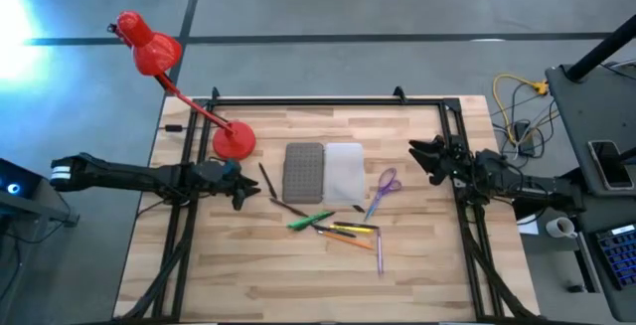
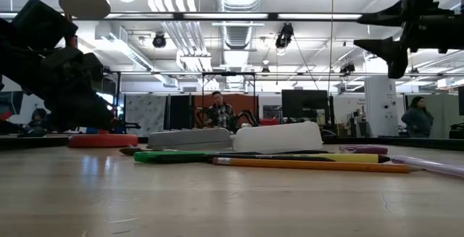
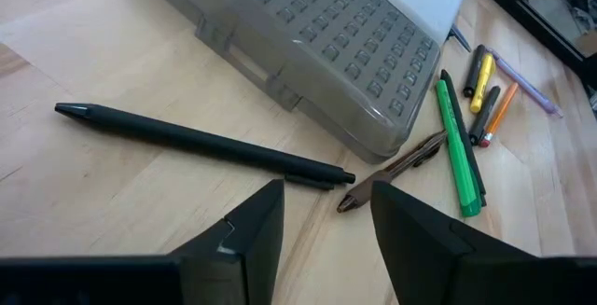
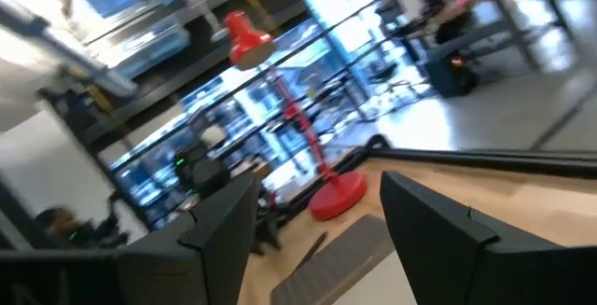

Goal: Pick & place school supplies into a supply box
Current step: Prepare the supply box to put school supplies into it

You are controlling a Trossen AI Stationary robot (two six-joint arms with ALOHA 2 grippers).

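Note:
The supply box point(image 1: 324, 172) lies open and flat at mid-table, grey ribbed half point(image 3: 317, 44) left, whitish half point(image 1: 345, 172) right. Purple scissors point(image 1: 384, 188) lie right of it. A dark pen point(image 3: 201, 140) and a brown pen point(image 3: 396, 167) lie left of and before it; green point(image 1: 310, 221), yellow point(image 1: 355, 228), orange point(image 1: 350, 241) and purple point(image 1: 379, 250) pens lie near it. My left gripper point(image 1: 246, 192) is open, low, just left of the dark pen, touching nothing. My right gripper point(image 1: 419, 158) is open, raised above the table's right side.
A red desk lamp stands with its base point(image 1: 233, 142) left of the box, its arm slanting to the head point(image 1: 147, 45) beyond the table's far-left corner. A black frame rail point(image 1: 328, 101) runs along the far edge. Bare wood lies toward the near edge.

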